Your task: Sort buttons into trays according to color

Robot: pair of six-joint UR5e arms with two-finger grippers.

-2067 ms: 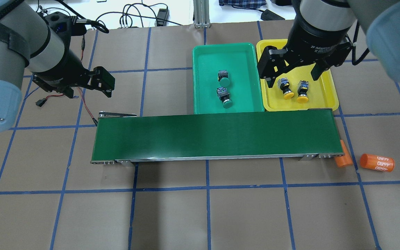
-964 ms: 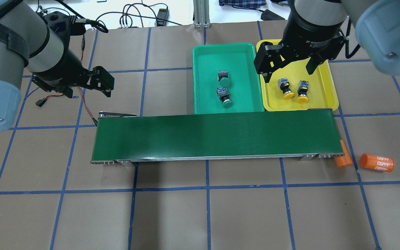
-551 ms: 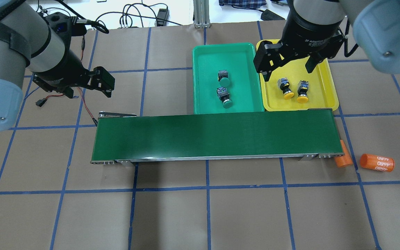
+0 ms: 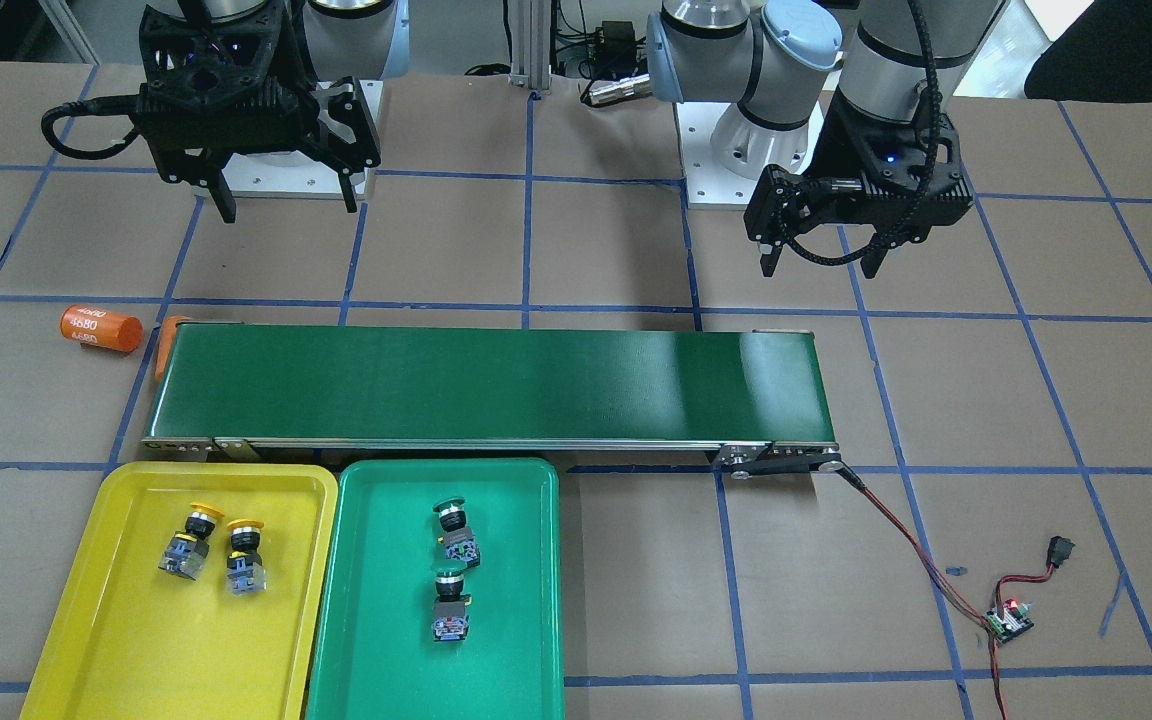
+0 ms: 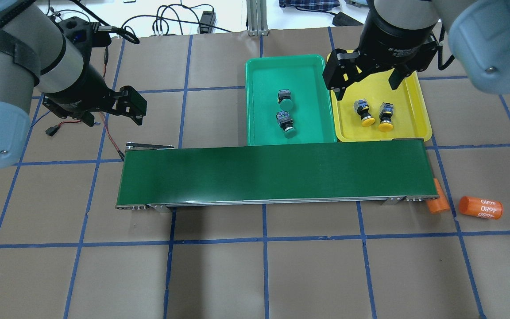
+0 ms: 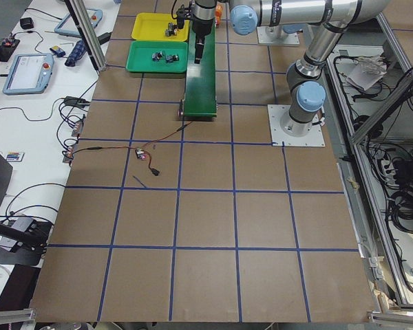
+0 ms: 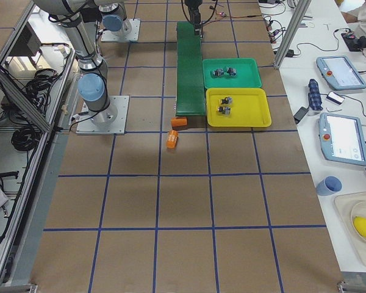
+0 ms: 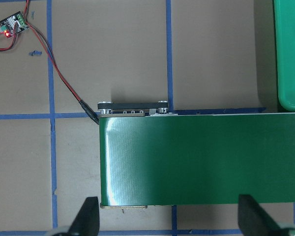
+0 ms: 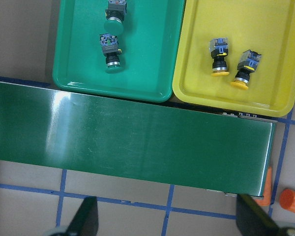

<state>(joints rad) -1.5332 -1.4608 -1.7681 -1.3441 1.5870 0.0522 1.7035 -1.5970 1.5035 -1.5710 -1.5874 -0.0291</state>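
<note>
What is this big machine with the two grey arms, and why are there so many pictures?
It is a robot: a left arm and a right arm at a table. Each arm ends in a gripper, a two-fingered pincer. The left gripper and the right gripper are both open and hold nothing. The pictures come from several cameras: one above, one facing the robot, one at each table end, one on each wrist. On the table lies a green conveyor belt. Beside it, two yellow buttons lie in the yellow tray and two green buttons in the green tray. Two orange cylinders lie by the belt's end.
</note>
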